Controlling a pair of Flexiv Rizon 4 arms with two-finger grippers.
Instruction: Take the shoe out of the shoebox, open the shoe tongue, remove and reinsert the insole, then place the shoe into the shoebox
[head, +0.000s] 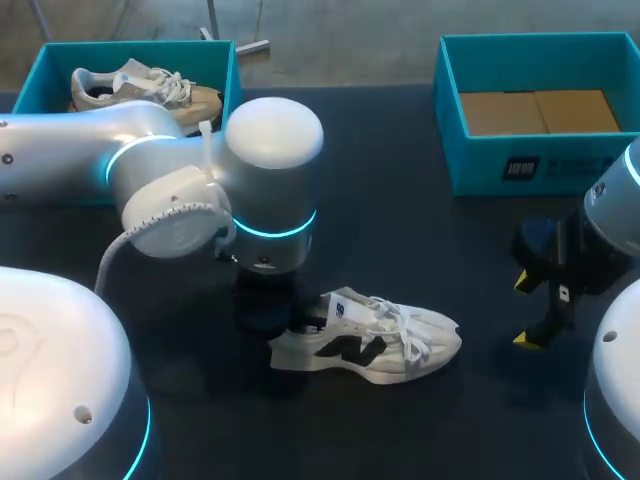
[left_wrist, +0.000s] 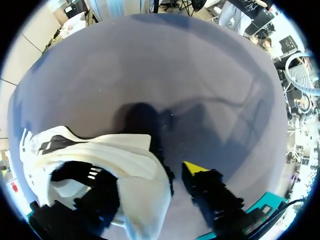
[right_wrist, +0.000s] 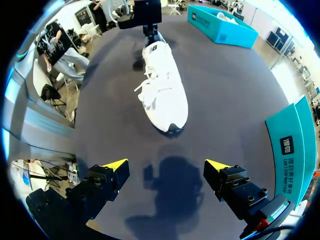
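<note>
— Item: shoe (head: 370, 345)?
— Lay near the desk's (head: 420, 230) middle, heel at left claw (head: 268, 312), toe toward right claw (right_wrist: 166, 165).
— Claws?
— Right gaped wide, empty, well apart; left partly open at the heel, whether still opening untellable.

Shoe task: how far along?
Done: white shoe is out on the table. In hand: left gripper at its heel; right gripper open, clear of it. Left: tongue, insole, then back into the shoebox.

The white shoe (head: 370, 345) with black marks stood on its sole on the table (head: 400, 230), toe to the right. The teal shoebox (head: 480, 165) sat open, well apart.
</note>
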